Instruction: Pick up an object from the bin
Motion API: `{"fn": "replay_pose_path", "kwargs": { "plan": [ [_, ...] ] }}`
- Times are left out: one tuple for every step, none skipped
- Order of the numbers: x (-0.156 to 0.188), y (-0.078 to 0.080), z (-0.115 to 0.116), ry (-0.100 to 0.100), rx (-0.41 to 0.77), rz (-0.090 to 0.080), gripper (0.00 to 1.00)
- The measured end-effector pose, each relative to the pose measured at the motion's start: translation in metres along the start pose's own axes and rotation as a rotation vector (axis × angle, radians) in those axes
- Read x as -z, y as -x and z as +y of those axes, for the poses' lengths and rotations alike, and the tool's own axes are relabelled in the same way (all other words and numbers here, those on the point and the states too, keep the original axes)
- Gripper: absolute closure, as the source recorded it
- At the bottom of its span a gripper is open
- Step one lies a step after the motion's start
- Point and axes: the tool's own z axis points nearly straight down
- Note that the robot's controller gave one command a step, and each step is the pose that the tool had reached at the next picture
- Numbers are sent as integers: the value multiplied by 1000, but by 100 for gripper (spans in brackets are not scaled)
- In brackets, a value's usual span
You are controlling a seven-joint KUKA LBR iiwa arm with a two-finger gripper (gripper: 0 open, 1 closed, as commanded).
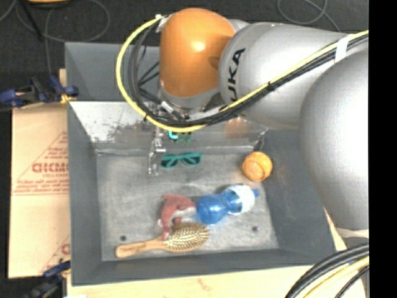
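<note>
1. I see the gripper (154, 159) low by the bin's (84, 166) back wall; released or clenched, I can't tell.
2. Teal sunglasses (182, 160) lie just beside it.
3. Orange ball (257, 166) right; blue bottle (226, 205) and brush (167, 241) in front.

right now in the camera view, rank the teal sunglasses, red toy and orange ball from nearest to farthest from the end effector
1. teal sunglasses, beside the end effector, back of bin
2. red toy, toward the front
3. orange ball, view's right side
</note>
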Motion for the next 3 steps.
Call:
{"fn": "replay_pose_path", "kwargs": {
  "plan": [
    [4,2,0,1,-2,-7,0],
    [-27,-29,-7,-1,66,-14,0],
    [-95,-67,-27,-2,246,-9,0]
  ]
}}
